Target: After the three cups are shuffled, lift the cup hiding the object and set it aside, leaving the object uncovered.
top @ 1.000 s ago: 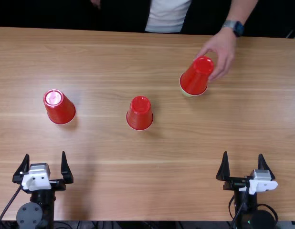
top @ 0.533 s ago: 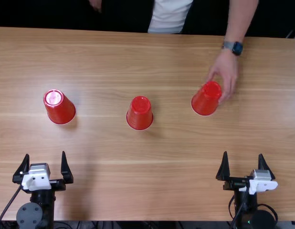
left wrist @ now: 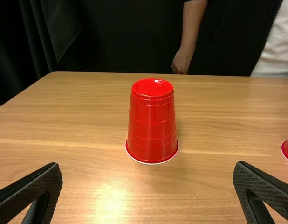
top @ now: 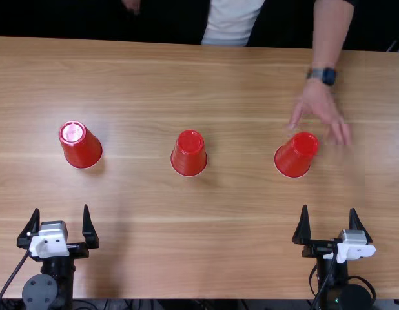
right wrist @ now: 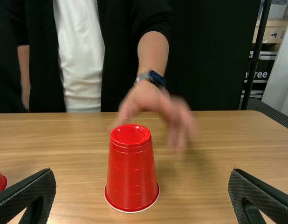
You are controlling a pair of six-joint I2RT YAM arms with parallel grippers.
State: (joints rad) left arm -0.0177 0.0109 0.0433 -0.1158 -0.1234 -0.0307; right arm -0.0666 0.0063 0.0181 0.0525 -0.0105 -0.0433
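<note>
1. The person's hand (top: 319, 116) has slid the right cup (top: 296, 155) nearer the robot and let go.
2. It stands upright, mouth down, straight ahead of the right gripper (top: 328, 210).
3. That gripper and the left gripper (top: 61, 209) both gape wide, empty.

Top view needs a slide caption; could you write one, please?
Person's hand beside the right cup; middle cup and left cup stand inverted in line.

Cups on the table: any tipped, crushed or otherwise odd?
Nothing stands out. The left cup, middle cup and right cup all sit mouth-down in a row; a person's hand hovers just beyond the right one.
</note>
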